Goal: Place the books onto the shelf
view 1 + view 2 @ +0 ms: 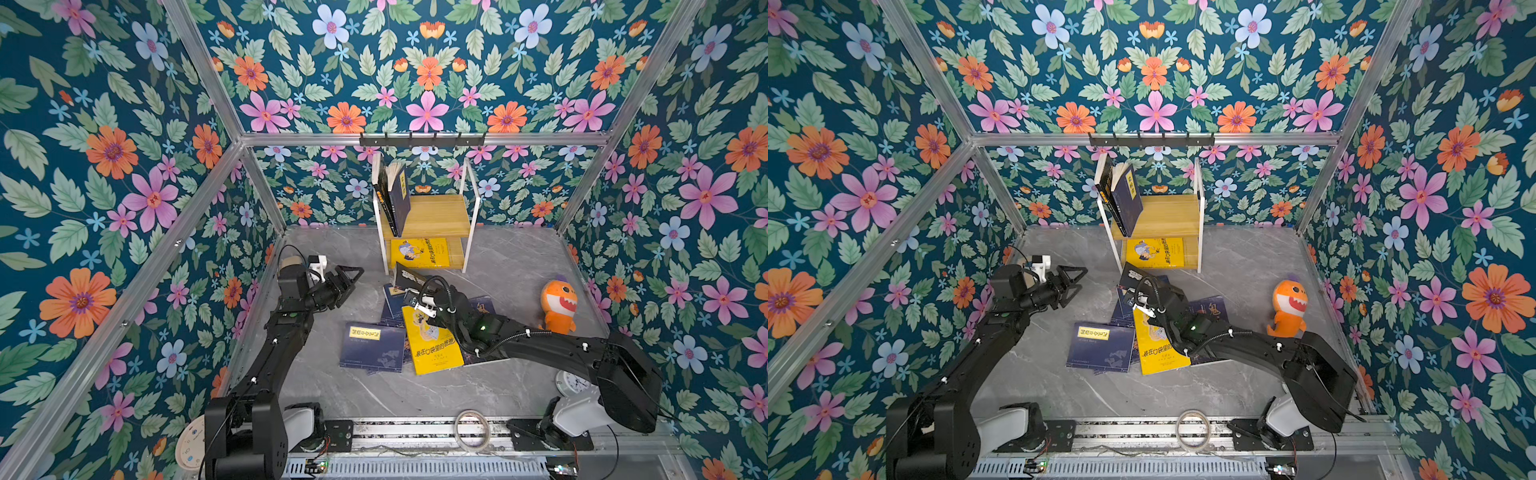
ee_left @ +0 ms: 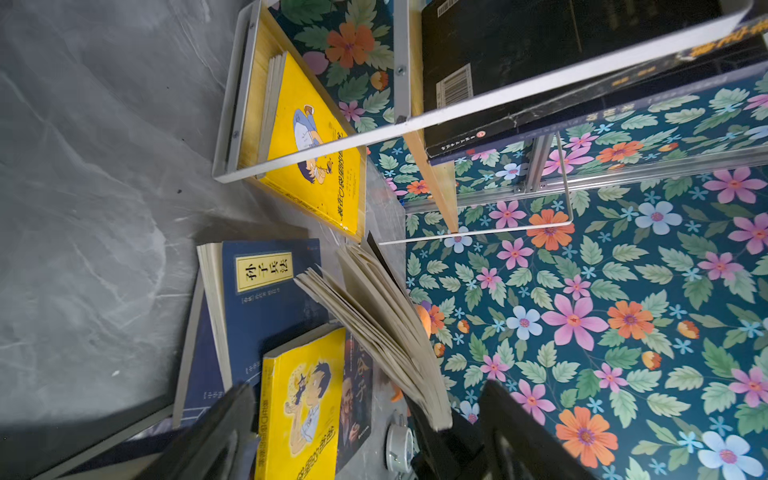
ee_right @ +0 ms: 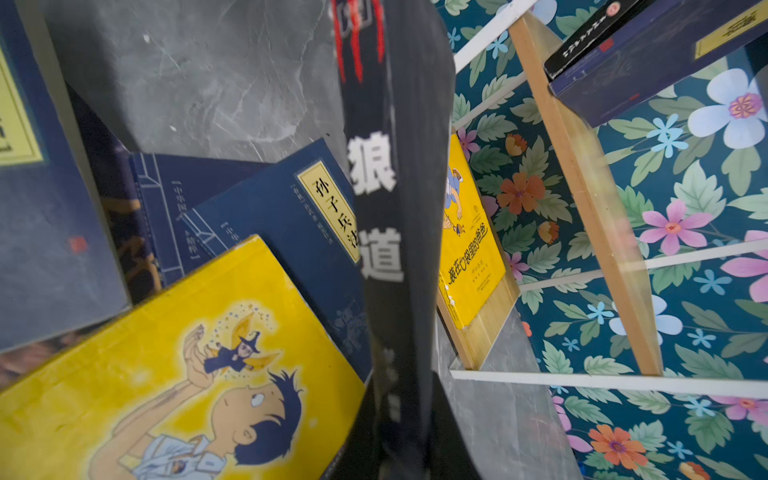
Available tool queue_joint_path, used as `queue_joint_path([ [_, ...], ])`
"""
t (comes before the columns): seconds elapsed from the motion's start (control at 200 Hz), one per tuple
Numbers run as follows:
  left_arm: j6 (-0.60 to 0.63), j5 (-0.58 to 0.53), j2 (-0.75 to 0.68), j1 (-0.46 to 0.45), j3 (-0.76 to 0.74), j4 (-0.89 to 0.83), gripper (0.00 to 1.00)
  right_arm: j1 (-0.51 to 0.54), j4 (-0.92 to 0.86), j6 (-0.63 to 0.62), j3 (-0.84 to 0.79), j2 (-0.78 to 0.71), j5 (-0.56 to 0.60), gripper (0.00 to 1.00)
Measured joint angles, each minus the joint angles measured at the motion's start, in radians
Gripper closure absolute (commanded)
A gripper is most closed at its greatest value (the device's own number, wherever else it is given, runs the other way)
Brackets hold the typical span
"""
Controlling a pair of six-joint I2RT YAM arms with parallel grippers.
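The shelf [image 1: 440, 216], two pale wood boards in a thin white metal frame, stands at 12 o'clock on the grey marbled desk [image 1: 332, 395]. Two dark paperbacks [image 1: 395, 199] lean on its upper board at 9 o'clock; one yellow book [image 1: 419, 252] lies flat below. At least five thin books [image 1: 372, 347] overlap mid-desk. The right hand [image 1: 420, 291] pinches a black wolf book [image 1: 407, 275] on edge. The left hand [image 1: 356, 278], at 9 o'clock of the pile, is spread and empty.
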Motion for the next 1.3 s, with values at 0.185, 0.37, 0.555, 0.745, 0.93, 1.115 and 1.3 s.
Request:
queue_joint_path([
  [0.185, 0.103, -0.061, -0.079, 0.072, -0.029, -0.003, 0.00, -0.043, -0.003, -0.124, 0.031, -0.006, -0.003, 1.00],
  [0.37, 0.202, -0.108, -0.105, 0.137, -0.060, -0.001, 0.00, -0.068, 0.006, -0.216, 0.056, -0.004, -0.020, 1.00],
  [0.555, 0.258, -0.132, -0.087, 0.180, -0.026, -0.002, 0.00, -0.108, 0.006, -0.245, 0.100, 0.055, -0.025, 1.00],
  [0.745, 0.303, -0.151, -0.076, 0.214, 0.024, -0.023, 0.00, -0.112, 0.036, -0.277, 0.158, 0.129, -0.024, 1.00],
  [0.93, 0.310, -0.152, -0.058, 0.225, 0.027, -0.050, 0.00, -0.134, 0.058, -0.283, 0.241, 0.196, -0.001, 1.00],
  [1.115, 0.306, -0.151, -0.057, 0.237, 0.027, -0.048, 0.00, -0.154, 0.057, -0.284, 0.283, 0.259, 0.018, 1.00],
  [1.3, 0.306, -0.151, -0.057, 0.236, 0.028, -0.048, 0.00, -0.167, 0.059, -0.283, 0.326, 0.306, 0.026, 1.00],
])
